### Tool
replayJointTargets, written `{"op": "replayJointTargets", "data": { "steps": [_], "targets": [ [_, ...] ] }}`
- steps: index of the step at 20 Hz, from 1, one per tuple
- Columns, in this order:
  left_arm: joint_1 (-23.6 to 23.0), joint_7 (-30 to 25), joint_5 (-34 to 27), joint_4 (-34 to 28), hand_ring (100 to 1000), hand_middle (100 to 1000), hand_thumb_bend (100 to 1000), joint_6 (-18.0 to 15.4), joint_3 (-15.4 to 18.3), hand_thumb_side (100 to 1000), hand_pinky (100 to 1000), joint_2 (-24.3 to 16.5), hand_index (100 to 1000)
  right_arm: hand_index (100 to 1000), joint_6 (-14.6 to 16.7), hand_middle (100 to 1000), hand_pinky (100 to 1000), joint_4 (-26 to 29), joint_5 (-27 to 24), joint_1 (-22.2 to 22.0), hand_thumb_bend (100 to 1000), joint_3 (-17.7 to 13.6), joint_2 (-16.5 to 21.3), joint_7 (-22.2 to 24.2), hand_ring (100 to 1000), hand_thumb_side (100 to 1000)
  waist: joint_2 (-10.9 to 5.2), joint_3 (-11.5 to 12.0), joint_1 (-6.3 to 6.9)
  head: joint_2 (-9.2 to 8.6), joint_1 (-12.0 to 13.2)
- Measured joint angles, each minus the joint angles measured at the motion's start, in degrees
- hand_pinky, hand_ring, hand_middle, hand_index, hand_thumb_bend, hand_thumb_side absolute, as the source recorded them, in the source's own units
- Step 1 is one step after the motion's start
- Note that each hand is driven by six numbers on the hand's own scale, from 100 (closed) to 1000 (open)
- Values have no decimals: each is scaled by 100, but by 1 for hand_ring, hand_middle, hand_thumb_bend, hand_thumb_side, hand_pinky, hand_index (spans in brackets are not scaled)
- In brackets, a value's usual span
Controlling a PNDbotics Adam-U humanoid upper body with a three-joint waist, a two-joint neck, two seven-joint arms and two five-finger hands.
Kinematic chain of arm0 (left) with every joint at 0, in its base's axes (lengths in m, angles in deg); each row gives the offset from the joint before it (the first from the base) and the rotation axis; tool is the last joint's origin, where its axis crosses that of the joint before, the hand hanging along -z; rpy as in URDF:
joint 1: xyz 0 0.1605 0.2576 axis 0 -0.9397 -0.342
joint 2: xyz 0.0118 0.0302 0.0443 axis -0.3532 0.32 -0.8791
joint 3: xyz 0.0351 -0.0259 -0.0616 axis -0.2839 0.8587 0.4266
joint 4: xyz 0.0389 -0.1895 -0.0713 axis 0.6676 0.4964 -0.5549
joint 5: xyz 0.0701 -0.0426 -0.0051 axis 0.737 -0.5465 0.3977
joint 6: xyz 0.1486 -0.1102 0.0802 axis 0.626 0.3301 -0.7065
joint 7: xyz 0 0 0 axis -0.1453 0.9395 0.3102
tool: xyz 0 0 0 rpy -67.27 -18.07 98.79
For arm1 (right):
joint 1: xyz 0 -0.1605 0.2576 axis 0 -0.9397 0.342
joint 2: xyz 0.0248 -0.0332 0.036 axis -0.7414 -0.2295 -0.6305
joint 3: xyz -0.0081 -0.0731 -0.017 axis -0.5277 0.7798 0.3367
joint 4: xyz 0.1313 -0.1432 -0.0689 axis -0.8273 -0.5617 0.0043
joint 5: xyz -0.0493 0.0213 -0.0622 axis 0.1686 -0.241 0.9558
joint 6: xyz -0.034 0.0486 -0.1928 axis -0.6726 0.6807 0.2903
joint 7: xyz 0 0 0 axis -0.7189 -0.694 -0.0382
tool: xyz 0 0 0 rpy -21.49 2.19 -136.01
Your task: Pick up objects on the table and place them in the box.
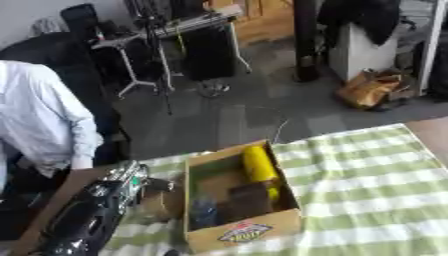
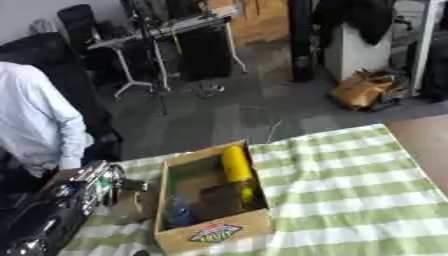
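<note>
The left arm (image 1: 92,217) reached up from the lower left toward the box (image 1: 236,190); its hand was about half open.

Box (image 1: 242,233) label — no legible text

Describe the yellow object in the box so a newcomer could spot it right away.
Find the green and white checked tablecloth, then the open cardboard box standing on its left part. Along the box's right inner wall lies a long yellow cylinder, reaching toward the far corner. It is the only bright yellow thing there; its neighbours are a dark brown item and a bluish one.
</note>
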Motion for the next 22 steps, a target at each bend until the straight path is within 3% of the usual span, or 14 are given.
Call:
{"op": "replayJointTargets", "data": {
  "steps": [7, 12, 22],
  "targets": [
    [13, -69, 222, 67, 529, 411, 171, -69, 5, 1000, 472, 1, 601, 877, 0, 882, 750, 0, -5, 1, 100, -1, 0, 6, 992, 1000, -14, -16, 15, 0, 15],
    [15, -108, 301, 121, 394, 281, 135, -108, 8, 1000, 434, 2, 516, 878, -7, 882, 749, 0, -6, 1, 100, -2, 0, 4, 992, 1000, -32, -13, 19, 0, 32],
    [56, -146, 335, 205, 267, 162, 100, -146, 25, 979, 361, 4, 413, 878, -23, 882, 750, 0, -7, 1, 100, -3, 0, 6, 993, 1000, -35, -14, 28, 1, 63]
  ]
}}
